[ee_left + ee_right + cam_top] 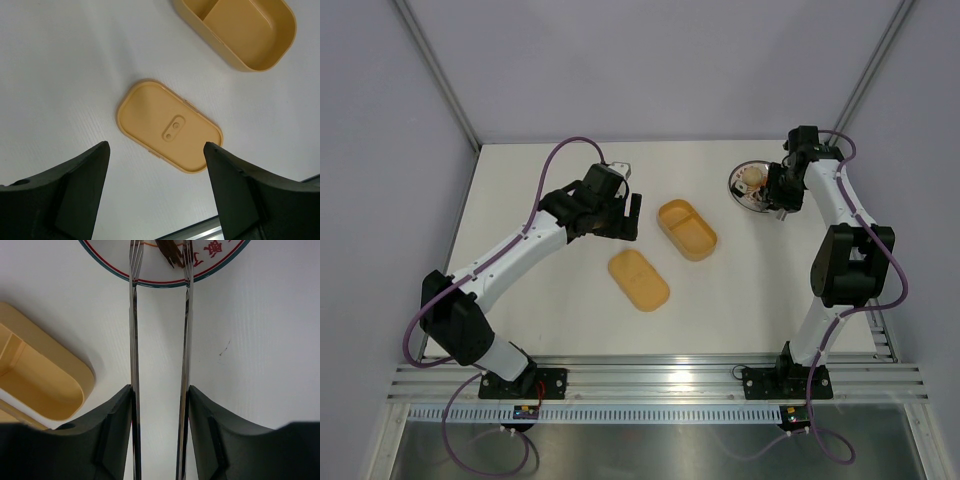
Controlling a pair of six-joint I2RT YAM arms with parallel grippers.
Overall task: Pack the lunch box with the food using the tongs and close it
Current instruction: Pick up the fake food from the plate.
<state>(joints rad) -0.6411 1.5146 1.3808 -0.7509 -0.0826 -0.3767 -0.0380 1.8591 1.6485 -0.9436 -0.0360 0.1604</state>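
Top of R wrist view: R gripper [159,392] squeezes springy tongs [133,340] mid-arm, tips flanking small dark food [170,252], prob light, slippery; L gripper [156,147] wide, empty.

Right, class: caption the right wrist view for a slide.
Right gripper holds the tongs, tips framing a dark food piece on the plate.

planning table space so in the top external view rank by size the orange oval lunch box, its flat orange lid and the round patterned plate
1. mustard-orange oval plastic lunch box and its flat oval lid: about alike, cannot rank them.
2. small round white patterned plate: smallest, though partly hidden.
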